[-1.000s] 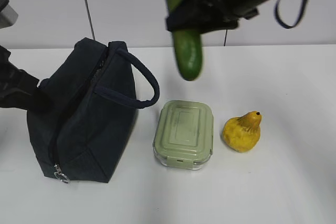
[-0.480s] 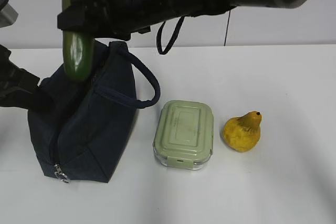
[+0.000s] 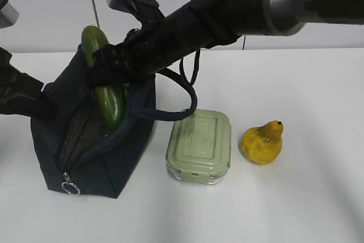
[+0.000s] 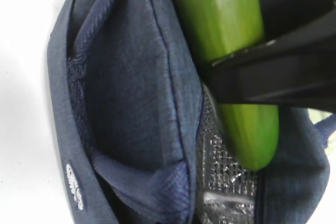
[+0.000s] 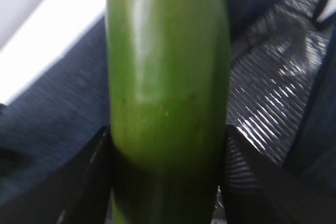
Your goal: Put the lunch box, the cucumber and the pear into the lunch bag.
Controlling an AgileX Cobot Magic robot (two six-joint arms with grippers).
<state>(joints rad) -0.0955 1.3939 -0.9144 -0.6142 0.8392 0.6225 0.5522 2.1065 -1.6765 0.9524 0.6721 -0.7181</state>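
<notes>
Over the bag, my right gripper has its jaws clamped on the cucumber about mid-length, the cucumber near upright and leaning a little, its lower end at the mouth of the opening. From the right wrist camera I see the silver lining showing beside the cucumber, so the zipper is undone and the mouth gapes.

My left gripper sits at the far left side of the bag; in the exterior view its fingers are hidden behind the fabric, but those jaws are shut, most likely pinching the bag wall. It looks placed to steady the bag.

To do this step well, I would lower the cucumber along its own axis, keeping the tip over the lining and away from the near fabric edge, which folds inward in the left wrist view and could catch it. I would tilt it to lie along the bag's length before letting go, since it is long and the box still needs room. Release low, not from height, so the bag does not tip.

Beside the bag on the table, the box waits untouched, and the pear stands just beyond it.
</notes>
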